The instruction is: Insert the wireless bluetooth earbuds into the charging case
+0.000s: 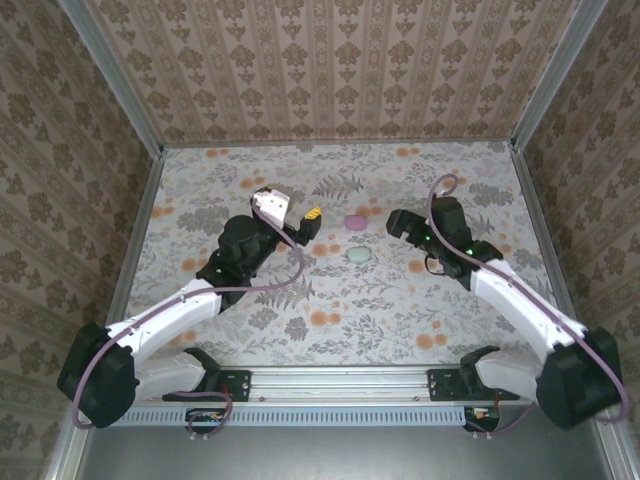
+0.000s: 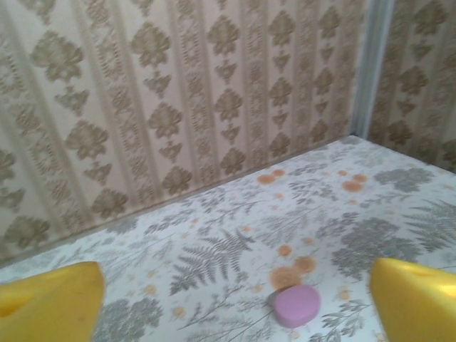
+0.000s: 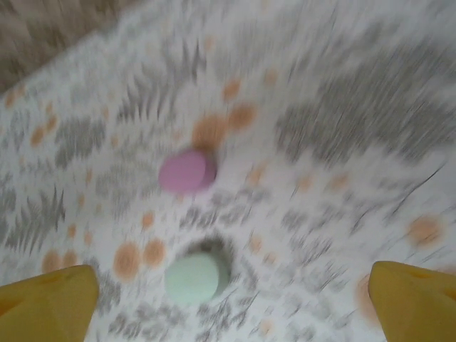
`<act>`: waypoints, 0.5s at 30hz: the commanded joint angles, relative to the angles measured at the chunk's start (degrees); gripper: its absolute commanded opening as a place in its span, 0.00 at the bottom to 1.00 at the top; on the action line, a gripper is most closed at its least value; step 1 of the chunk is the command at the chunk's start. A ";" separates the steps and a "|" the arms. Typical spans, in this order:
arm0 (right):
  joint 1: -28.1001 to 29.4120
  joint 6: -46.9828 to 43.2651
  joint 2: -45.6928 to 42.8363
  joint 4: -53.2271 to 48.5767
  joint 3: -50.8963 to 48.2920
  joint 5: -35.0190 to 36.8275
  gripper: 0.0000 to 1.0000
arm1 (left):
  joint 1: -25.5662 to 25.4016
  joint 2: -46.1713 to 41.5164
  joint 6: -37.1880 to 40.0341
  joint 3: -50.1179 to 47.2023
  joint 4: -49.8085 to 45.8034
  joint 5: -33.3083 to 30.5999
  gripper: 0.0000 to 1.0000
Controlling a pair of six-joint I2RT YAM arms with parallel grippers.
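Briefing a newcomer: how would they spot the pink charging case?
Find the middle of the floral table, between the left gripper and the right gripper. Of two small rounded items there, the charging case is the pink one, beyond the pale green item.

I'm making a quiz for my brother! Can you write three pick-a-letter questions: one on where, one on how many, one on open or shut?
1. Where is the pink case? A on the table; B in a gripper; C on the wall.
2. How many small cases are there? A one; B two; C four.
3. The left gripper and right gripper are: A both open; B both shut; C one shut.
Answers: 1 A, it lies free; 2 B, pink plus the green case; 3 A, yellow fingers stand wide apart.
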 commanded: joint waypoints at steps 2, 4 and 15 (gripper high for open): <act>-1.45 -16.35 -6.20 6.10 -6.83 23.21 1.00 | 2.85 -1.40 -1.42 -1.81 -3.92 -8.13 1.00; -3.09 -20.87 -6.38 12.89 -11.03 26.32 1.00 | 5.25 -1.77 -1.96 -2.61 -5.55 -9.32 1.00; -12.65 -31.36 12.93 38.57 -17.47 7.92 1.00 | 25.57 -7.43 -7.24 -8.67 -15.76 -15.20 1.00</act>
